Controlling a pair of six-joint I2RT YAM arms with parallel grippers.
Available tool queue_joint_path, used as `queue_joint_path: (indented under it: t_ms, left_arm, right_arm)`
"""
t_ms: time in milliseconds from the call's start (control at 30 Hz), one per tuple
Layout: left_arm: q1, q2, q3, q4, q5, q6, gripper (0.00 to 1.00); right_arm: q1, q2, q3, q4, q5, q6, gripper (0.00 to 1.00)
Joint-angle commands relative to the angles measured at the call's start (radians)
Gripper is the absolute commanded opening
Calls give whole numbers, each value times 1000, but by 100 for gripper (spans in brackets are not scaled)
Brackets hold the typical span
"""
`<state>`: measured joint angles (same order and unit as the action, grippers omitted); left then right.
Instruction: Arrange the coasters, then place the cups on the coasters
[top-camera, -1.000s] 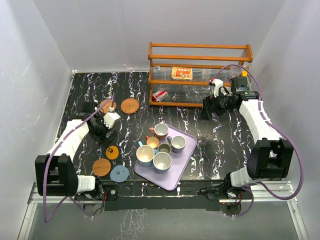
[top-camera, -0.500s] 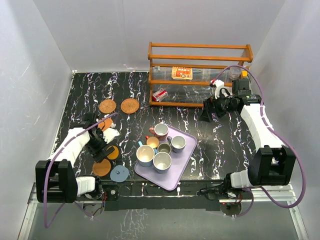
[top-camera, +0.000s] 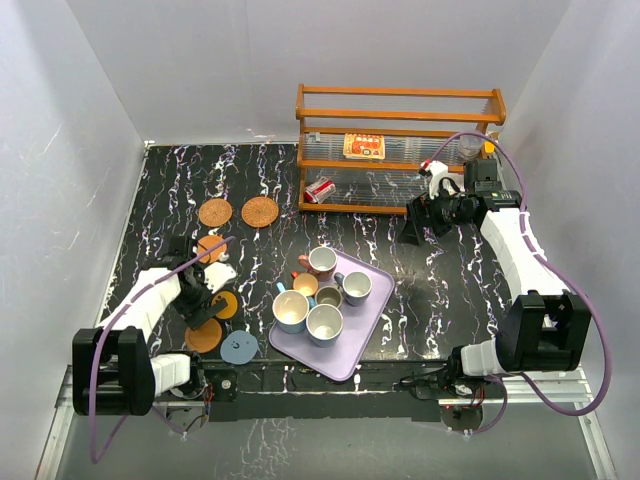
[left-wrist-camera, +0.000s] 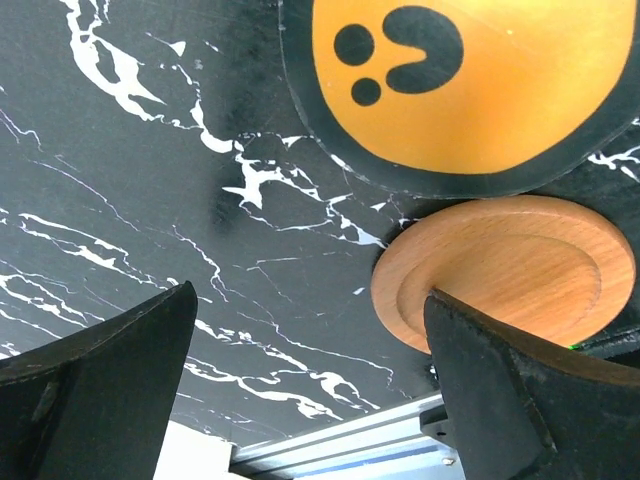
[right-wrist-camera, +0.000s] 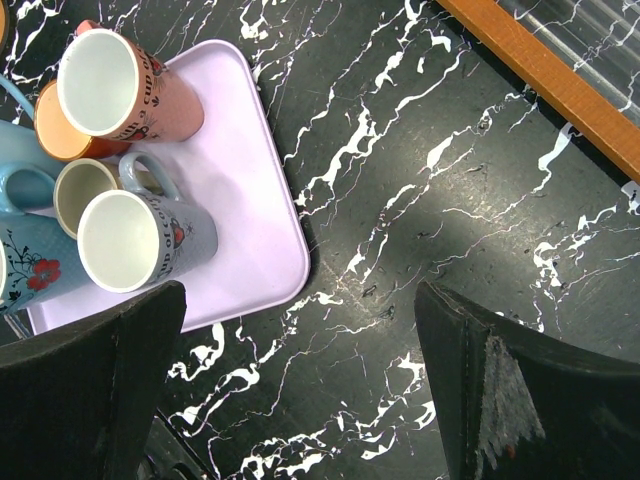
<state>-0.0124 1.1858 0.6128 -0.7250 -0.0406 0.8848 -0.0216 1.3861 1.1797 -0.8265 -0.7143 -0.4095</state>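
Two rattan coasters (top-camera: 260, 211) lying at far left of bench (top-camera: 430, 270). Orange coaster (top-camera: 207, 246), dotted coaster (top-camera: 226, 305), wooden coaster (top-camera: 203, 335) and grey-blue coaster (top-camera: 239, 348) lying nearer, along left side. Left gripper (left-wrist-camera: 310, 300) hovering wide open, gripping nothing, just above bench beside dotted and wooden coasters. Six cups (top-camera: 324, 324) standing clustered on lilac tray (top-camera: 365, 320). Right gripper (right-wrist-camera: 300, 300) hanging wide open, empty, near shelf (top-camera: 400, 105).
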Motion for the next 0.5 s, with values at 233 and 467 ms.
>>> queue_joint_path:
  t_ms: [233, 467]
  left_arm:
    - [23, -1, -51, 130, -91, -62, 96]
    - [74, 24, -65, 217, -144, -26, 97]
  right_arm:
    - [2, -15, 1, 53, -16, -1, 98]
    - [2, -26, -9, 58, -4, -3, 98]
